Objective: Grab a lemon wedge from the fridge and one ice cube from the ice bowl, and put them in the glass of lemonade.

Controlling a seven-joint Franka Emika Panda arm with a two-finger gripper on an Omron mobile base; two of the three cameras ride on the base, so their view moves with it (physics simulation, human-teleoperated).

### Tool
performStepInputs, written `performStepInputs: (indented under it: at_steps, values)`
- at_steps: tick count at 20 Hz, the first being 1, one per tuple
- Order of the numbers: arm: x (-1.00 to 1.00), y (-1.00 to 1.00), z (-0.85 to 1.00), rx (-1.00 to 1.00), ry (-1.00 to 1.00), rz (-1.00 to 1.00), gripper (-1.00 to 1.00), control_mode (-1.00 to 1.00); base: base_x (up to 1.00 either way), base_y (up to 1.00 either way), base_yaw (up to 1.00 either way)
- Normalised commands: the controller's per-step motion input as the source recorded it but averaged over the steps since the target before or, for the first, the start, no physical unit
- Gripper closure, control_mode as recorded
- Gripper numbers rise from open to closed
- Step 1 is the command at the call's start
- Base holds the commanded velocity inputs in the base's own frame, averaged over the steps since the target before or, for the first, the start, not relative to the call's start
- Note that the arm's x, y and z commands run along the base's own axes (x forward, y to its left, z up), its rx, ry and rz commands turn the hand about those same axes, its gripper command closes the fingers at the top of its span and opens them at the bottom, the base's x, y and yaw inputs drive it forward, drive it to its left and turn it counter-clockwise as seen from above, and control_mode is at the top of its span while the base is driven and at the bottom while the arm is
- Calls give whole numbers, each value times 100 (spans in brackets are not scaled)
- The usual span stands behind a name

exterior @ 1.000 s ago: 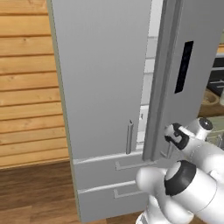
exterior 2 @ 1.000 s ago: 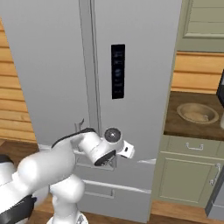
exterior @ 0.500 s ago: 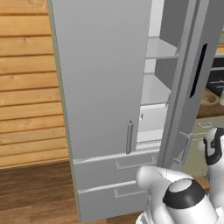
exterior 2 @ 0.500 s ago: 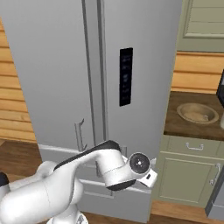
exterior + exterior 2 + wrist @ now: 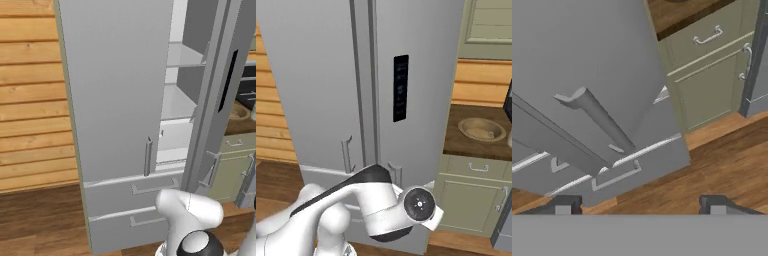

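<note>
Grey fridge (image 5: pixel 115 90) stands ajar on wood floor (image 5: pixel 712 165).

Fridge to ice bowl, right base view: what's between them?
Bare dark counter separates the fridge from the ice bowl, seen in the right base view.

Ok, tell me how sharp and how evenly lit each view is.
Left base view: soft, flat light, fridge shelves pale, no glare. Right base view: crisp, the ice bowl in even light on the counter. Hand view: tilted, the door handle sharp, faint shading beneath it.
</note>
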Motion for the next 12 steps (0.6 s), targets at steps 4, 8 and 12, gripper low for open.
performStepInputs:
  at_steps: [4,8,12]
  values:
    - [-19,53,100,-12,5,0,-100,-100,0,0,0]
    - [0,94,98,-31,3,0,-100,-100,0,0,0]
    - [0,100,77,-39,1,0,-100,-100,0,0,0]
